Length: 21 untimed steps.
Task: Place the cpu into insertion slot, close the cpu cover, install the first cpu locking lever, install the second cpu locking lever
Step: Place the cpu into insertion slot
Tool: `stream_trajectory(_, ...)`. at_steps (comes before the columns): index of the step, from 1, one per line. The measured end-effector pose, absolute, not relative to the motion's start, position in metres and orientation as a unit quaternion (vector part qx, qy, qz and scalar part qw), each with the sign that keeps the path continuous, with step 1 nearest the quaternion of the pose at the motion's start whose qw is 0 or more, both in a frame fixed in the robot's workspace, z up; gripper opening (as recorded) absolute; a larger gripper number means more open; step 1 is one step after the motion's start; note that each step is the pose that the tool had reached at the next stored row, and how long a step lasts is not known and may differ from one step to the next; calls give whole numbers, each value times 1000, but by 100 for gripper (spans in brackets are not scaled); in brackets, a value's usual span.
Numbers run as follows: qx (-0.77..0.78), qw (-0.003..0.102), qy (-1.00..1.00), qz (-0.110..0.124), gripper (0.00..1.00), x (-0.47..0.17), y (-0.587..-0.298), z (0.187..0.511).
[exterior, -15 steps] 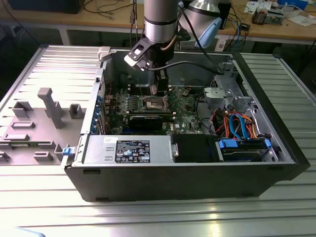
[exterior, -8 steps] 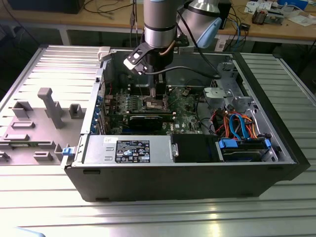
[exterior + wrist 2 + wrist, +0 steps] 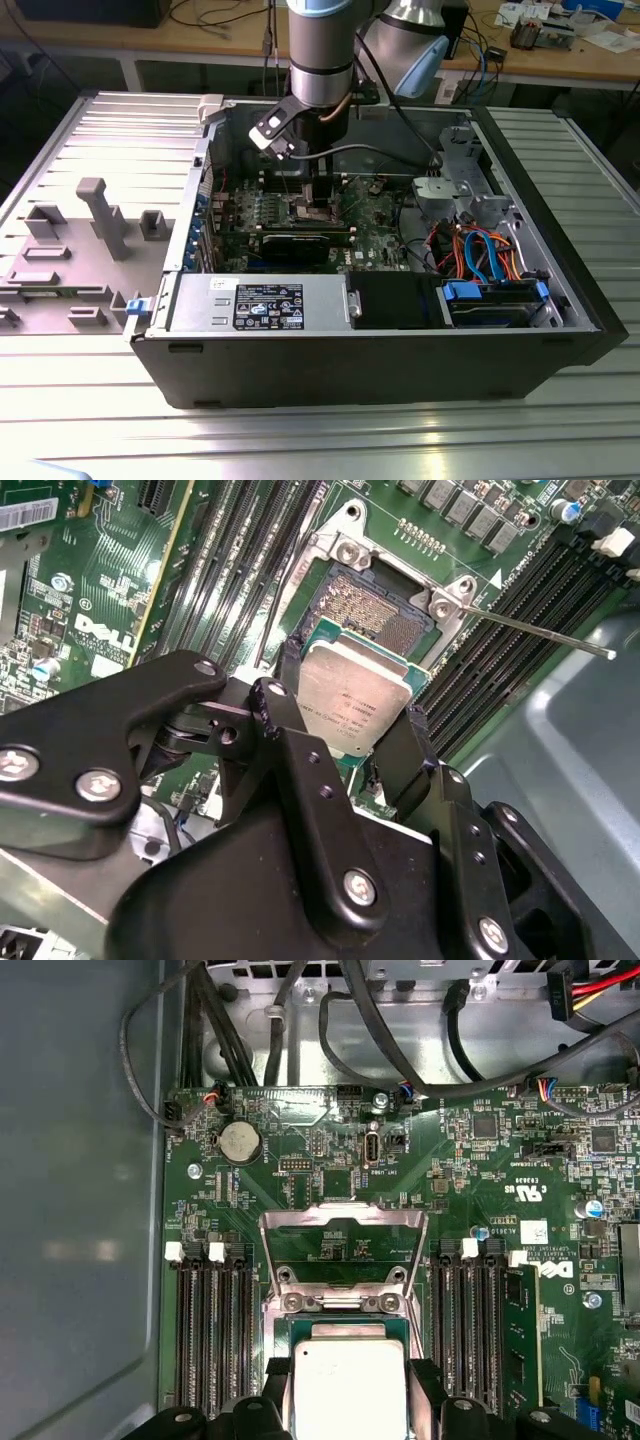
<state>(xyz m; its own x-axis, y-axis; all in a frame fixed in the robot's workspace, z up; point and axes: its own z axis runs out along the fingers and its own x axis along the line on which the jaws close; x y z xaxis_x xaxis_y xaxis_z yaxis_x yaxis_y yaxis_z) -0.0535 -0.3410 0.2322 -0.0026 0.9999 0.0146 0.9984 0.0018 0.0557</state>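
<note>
My gripper (image 3: 350, 720) is shut on the cpu (image 3: 355, 695), a silvery square chip pinched at two opposite edges by the black fingers (image 3: 283, 685). The chip hangs slightly tilted just over the insertion slot (image 3: 372, 610), whose dark pin field shows beyond it. In the first wrist view the cpu (image 3: 350, 1390) sits between the fingers, with the socket rim (image 3: 345, 1303) just past it. The cpu cover (image 3: 340, 1215) is swung open behind the socket. A thin locking lever (image 3: 540, 632) sticks out sideways, unlatched. In the exterior view the gripper (image 3: 318, 190) reaches down into the open computer case (image 3: 380, 340).
Long black memory slots (image 3: 210, 1330) flank the socket on both sides. A black expansion card (image 3: 300, 240) lies across the board near the gripper. Cables and a drive cage (image 3: 490, 260) crowd the exterior view's right, and a power supply (image 3: 260, 300) sits at the front. A grey fixture (image 3: 100, 215) stands outside the case.
</note>
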Motion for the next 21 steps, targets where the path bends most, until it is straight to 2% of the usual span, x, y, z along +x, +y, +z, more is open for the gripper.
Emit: stream_trajectory(21,706,14,708,25,55,-55,-341,225)
